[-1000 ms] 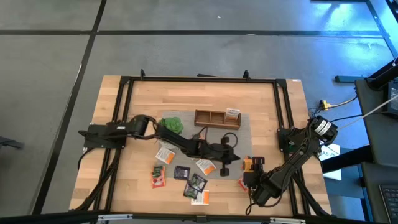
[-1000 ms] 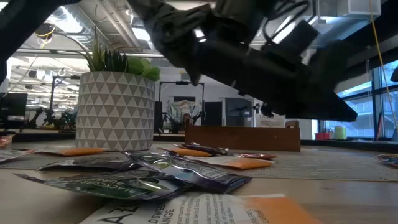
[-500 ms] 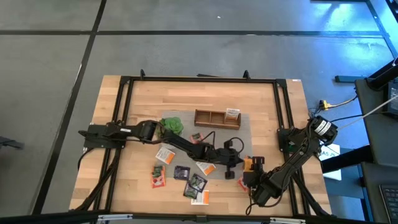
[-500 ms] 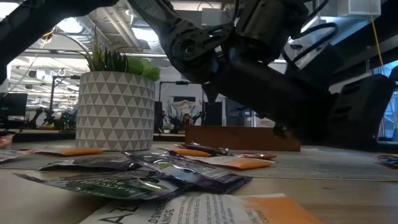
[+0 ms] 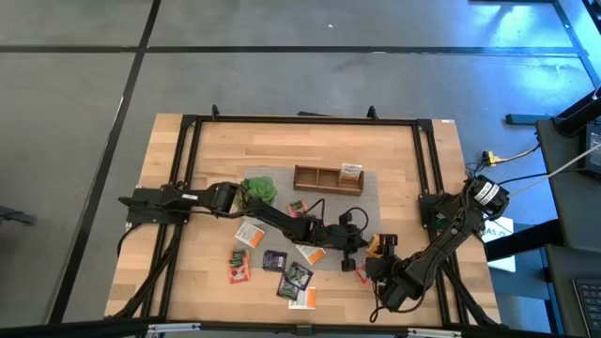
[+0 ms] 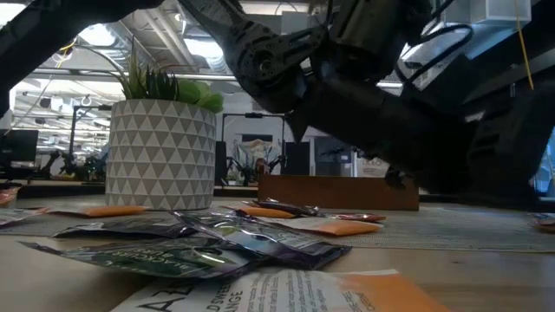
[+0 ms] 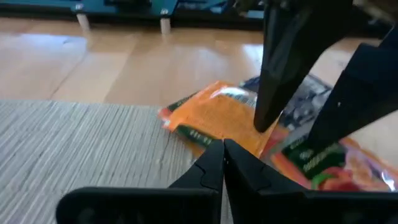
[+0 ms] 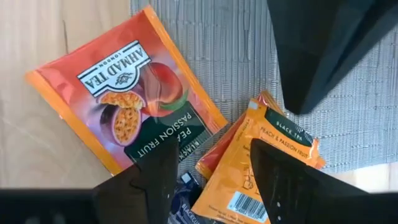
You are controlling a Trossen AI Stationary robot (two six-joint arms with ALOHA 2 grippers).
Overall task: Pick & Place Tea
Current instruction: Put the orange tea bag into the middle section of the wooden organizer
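A brown wooden box point(image 5: 328, 177) with three compartments is sitting at the far edge of a grey mat point(image 5: 362, 202) on the desk point(image 5: 404, 169). Its right-hand compartment is holding a white-and-orange sachet point(image 5: 351, 172) standing on edge; what the other two compartments hold cannot be told. A potted plant point(image 5: 260, 189) is standing just left of the box.

The tea sachets point(image 5: 282, 263) are lying scattered on the desk nearer the front, some on the mat, some on bare wood. An orange-red sachet point(image 8: 134, 96) is lying half on the wood and half on the mat, with orange sachets point(image 8: 261, 158) overlapping beside it.

The left end effector point(image 5: 361, 246) is reaching across the mat to its right front corner, its fingers point(image 7: 214, 165) clenched together with nothing between them, tips hovering just over an orange sachet point(image 7: 214, 118). The right end effector point(image 5: 369, 266) is meeting it from the front right, its fingers point(image 8: 292, 177) spread apart, straddling the overlapping sachets without gripping any.
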